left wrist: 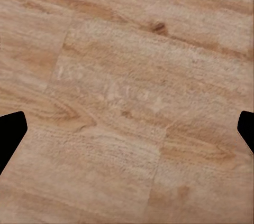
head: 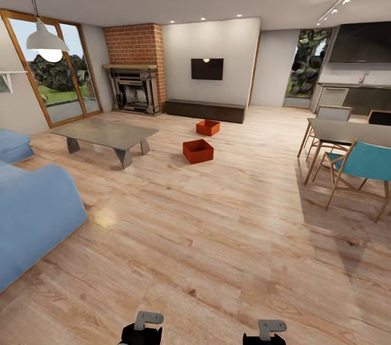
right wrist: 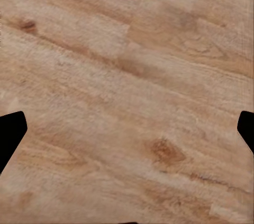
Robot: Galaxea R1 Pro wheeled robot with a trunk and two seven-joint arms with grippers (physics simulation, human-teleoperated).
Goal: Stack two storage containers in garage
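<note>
Both containers (head: 198, 150) sit well ahead, left gripper (left wrist: 127, 129) and right gripper (right wrist: 127, 129) spread wide and empty; a careless approach could clip the coffee table (head: 106, 133).

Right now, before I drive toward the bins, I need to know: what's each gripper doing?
Left gripper: open, holding nothing, over the light wood-plank floor.
Right gripper: open, holding nothing, over the same floor.
</note>
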